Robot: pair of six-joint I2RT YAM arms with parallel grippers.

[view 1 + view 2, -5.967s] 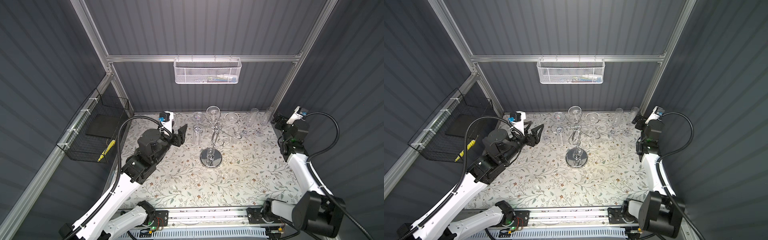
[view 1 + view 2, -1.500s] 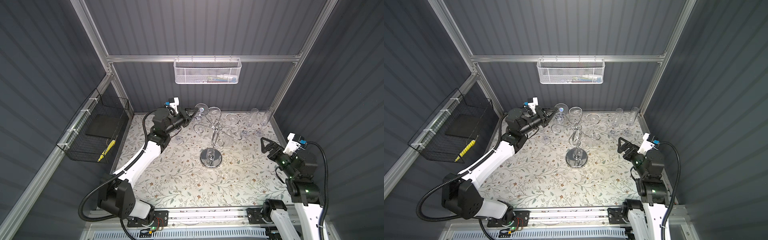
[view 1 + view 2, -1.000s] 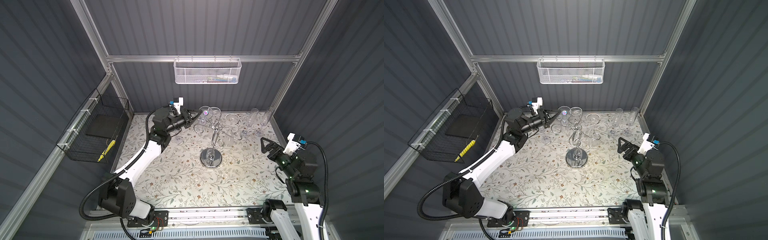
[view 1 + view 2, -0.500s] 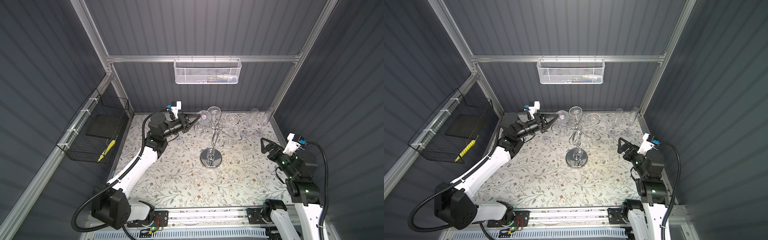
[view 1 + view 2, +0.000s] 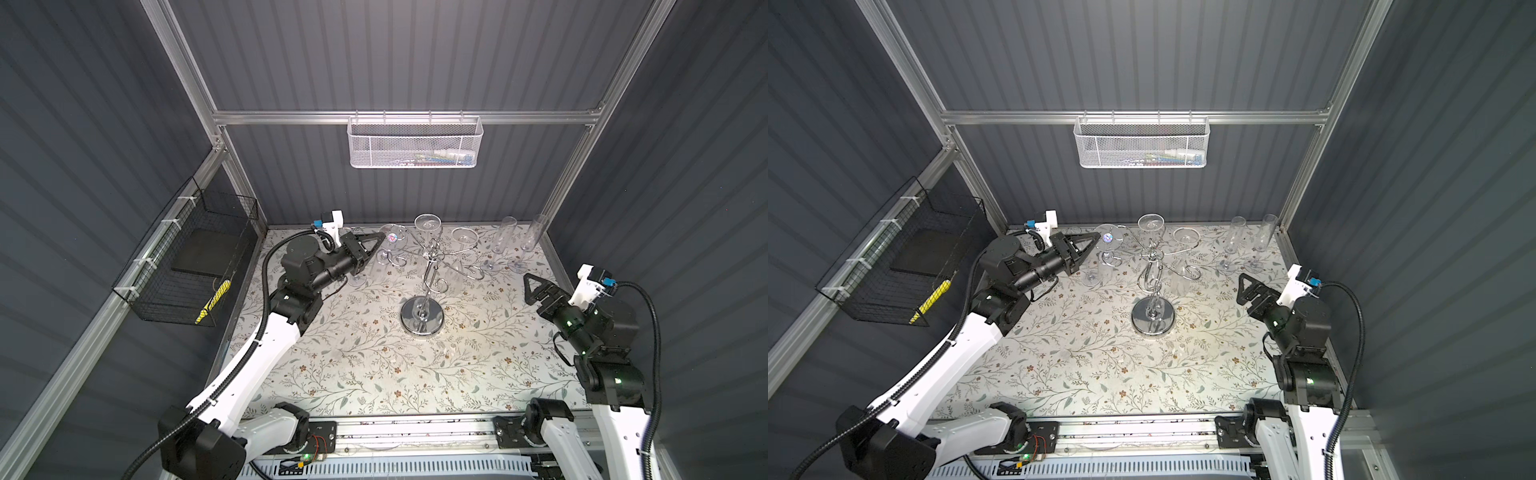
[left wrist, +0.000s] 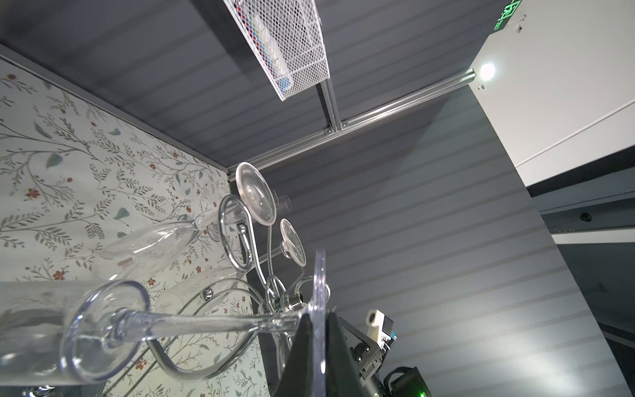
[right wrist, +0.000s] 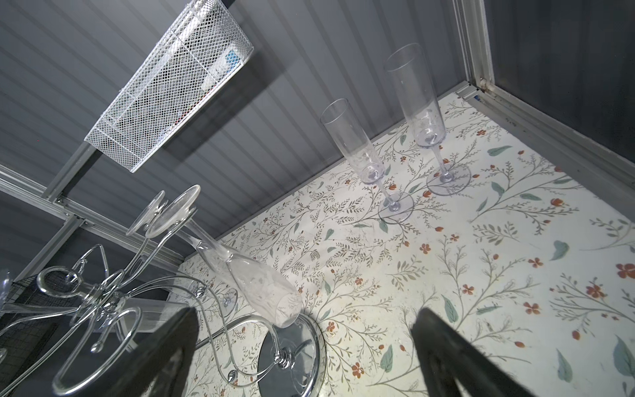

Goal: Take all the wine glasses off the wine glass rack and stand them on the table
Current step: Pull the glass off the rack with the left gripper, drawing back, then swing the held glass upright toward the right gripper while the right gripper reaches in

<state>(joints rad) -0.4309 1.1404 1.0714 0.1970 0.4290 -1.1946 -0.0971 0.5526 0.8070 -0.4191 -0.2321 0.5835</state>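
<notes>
The chrome wine glass rack [image 5: 422, 321] [image 5: 1152, 321] stands mid-table on its round disc base. My left gripper [image 5: 380, 240] [image 5: 1096, 237] [image 6: 319, 324] is at the rack's left side, shut on the flat foot of a clear wine glass [image 5: 392, 239] [image 5: 1108, 240] [image 6: 206, 323] that hangs bowl down. In the left wrist view the stem passes through a curled scroll arm [image 6: 103, 374]. My right gripper [image 5: 530, 286] [image 5: 1245, 286] [image 7: 305, 314] hovers open to the right of the rack, holding nothing.
Two more glasses hang on the rack [image 5: 428, 224] [image 5: 463, 237]. Two flutes [image 5: 505, 239] [image 5: 535, 232] stand at the back right, and another glass [image 5: 357, 277] stands left of the rack. A white mesh basket [image 5: 415, 143] hangs on the back wall, a black wire basket [image 5: 187, 257] on the left.
My left gripper has drawn back to the left and slightly down, away from the rack's centre, with the glass foot pinched in it. The right arm has moved nearer to the front of the table.
</notes>
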